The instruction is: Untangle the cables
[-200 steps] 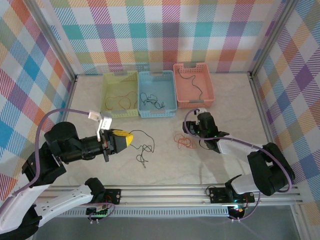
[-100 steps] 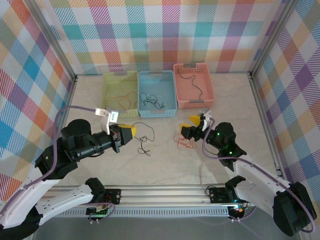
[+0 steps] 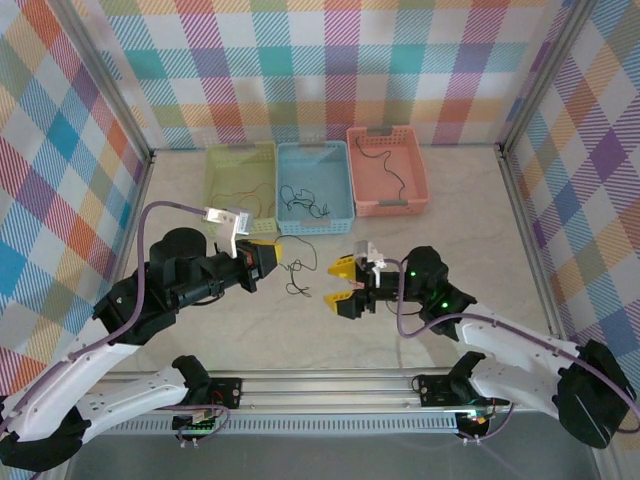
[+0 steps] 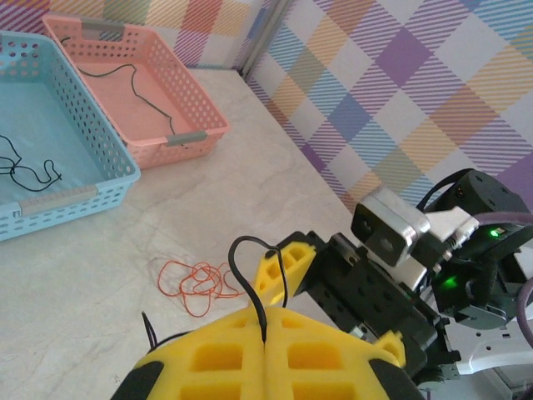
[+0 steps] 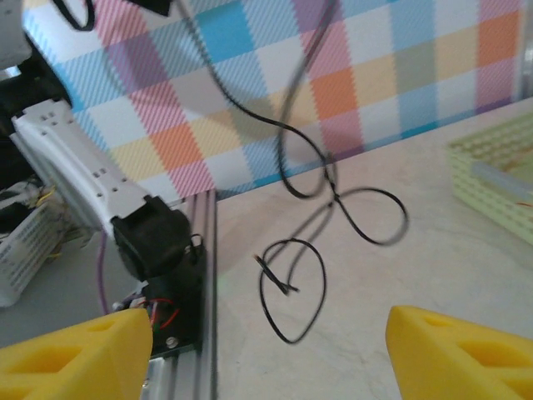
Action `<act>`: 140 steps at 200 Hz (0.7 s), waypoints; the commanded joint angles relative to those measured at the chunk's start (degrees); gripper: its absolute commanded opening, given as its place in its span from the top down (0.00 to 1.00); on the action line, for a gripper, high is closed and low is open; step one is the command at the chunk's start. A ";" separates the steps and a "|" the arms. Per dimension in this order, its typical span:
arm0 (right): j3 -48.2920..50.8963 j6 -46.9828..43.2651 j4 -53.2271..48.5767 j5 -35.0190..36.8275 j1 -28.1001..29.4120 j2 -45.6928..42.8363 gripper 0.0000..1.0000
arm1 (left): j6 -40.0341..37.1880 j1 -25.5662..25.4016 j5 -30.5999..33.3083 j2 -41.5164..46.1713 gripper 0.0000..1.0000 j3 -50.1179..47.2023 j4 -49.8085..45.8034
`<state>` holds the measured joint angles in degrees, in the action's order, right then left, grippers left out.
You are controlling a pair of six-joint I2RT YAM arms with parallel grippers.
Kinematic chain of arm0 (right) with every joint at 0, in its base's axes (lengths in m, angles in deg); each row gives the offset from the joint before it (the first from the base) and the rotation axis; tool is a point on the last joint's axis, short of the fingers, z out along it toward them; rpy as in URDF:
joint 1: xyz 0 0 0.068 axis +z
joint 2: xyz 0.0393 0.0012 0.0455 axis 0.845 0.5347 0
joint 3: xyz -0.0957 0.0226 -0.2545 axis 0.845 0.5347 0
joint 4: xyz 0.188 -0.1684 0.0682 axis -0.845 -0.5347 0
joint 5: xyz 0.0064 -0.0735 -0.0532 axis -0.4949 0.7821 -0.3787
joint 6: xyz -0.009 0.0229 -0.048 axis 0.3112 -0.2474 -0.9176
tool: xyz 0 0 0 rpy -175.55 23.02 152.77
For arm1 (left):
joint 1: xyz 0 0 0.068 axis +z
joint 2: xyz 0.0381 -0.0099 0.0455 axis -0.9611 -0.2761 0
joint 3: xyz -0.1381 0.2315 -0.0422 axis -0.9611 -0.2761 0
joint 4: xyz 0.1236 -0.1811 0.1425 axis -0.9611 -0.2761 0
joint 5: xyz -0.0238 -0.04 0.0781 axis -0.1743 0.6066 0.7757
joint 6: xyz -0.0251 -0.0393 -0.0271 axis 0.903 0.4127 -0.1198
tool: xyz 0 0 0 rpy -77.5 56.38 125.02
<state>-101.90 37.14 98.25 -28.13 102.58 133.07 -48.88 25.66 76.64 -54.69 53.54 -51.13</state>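
Note:
My left gripper (image 3: 272,251) (image 4: 265,323) is shut on a thin black cable (image 4: 247,250) (image 3: 296,277). The cable arches out of the closed yellow pads and hangs down clear of the table. Its lower end dangles in loops (image 5: 293,292) above the tabletop in the right wrist view. My right gripper (image 3: 338,283) (image 5: 266,358) stands open just right of the hanging cable, facing it, with nothing between its yellow fingers (image 4: 283,268). A tangled orange-red cable (image 4: 195,280) lies on the table beyond the grippers in the left wrist view.
Three baskets stand at the back: yellow-green (image 3: 214,190), blue (image 3: 345,190) and pink (image 3: 418,175), each with a thin wire inside. The metal rail (image 3: 330,385) and the arm bases run along the near edge. Checked walls close in both sides.
My right gripper swung left from beside the orange-red cable to face the hanging black cable. My left gripper moved right and farther in, carrying the black cable along.

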 commanded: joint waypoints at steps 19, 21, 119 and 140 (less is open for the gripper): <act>-6.42 -5.89 -3.07 0.27 4.53 6.70 0.25 | 0.05 -0.55 -0.13 0.26 1.00 -0.63 2.17; -6.58 -5.91 -2.91 0.43 4.68 6.96 0.25 | 0.13 -0.55 -0.09 0.24 1.00 -0.63 2.07; -7.85 -6.97 -1.01 5.32 5.59 10.93 0.50 | -0.49 -0.56 -0.79 0.24 1.00 -0.71 1.41; -8.00 -6.66 -0.77 5.18 5.56 11.35 0.64 | -0.40 -0.55 -0.96 0.24 1.00 -0.90 1.60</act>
<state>-108.11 31.29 96.61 -23.02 107.91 143.72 -48.90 25.66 76.57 -54.69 53.52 -51.13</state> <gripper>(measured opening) 0.410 0.053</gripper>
